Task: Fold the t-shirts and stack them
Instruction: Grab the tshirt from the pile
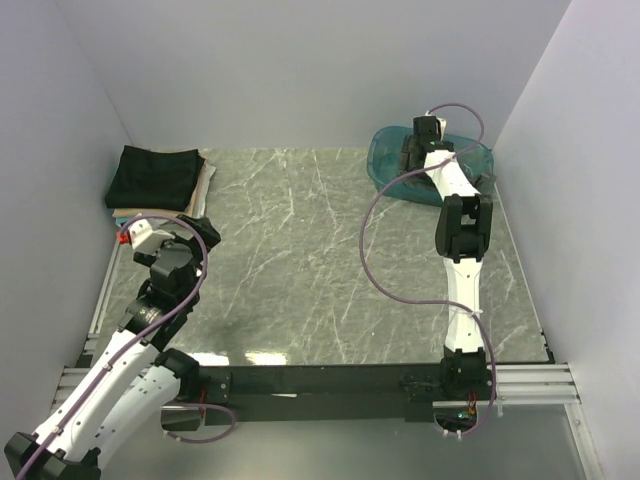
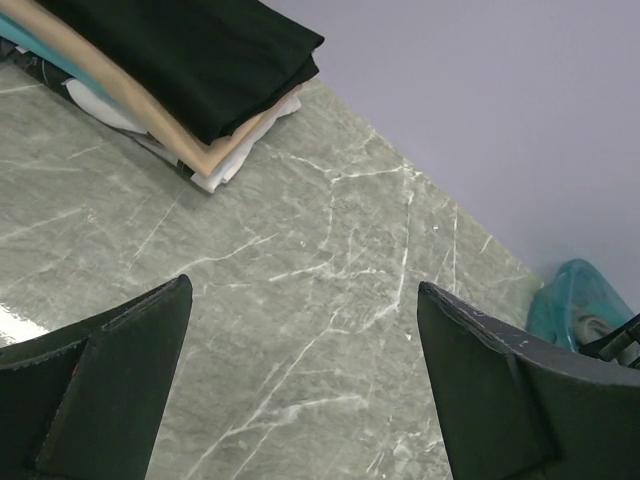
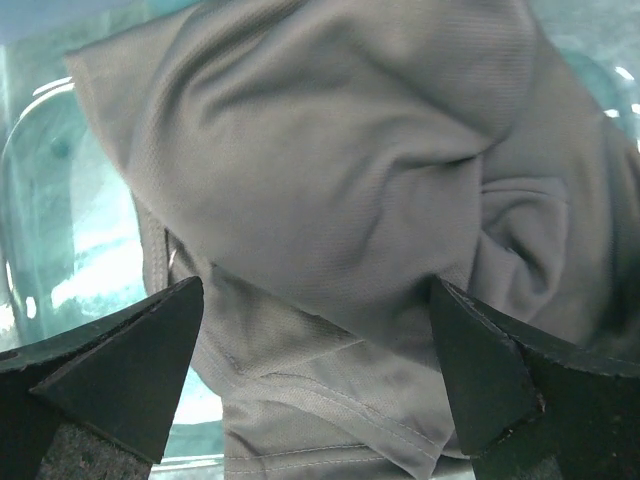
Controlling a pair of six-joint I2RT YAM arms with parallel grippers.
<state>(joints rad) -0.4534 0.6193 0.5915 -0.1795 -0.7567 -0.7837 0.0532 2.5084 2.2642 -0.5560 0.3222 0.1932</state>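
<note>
So the right pincer (image 3: 315, 290) is over the teal tub (image 1: 385, 165) at the far right corner of the desk (image 1: 300, 260). It's spread wide open with nothing in it. Right under it is the grey t-shirt (image 3: 330, 150), all crumpled up inside the tub. I can't tell if the fingertips actually touch the cloth. On the other side, the left pincer (image 2: 305, 288) is wide open too and empty, hovering above bare marble. The stack of folded shirts (image 1: 155, 180) sits in the far left corner, well apart from the tub: black shirt (image 2: 190, 50) on top, tan shirt (image 2: 140, 100) under it, cream shirt (image 2: 235, 160) lower down.
</note>
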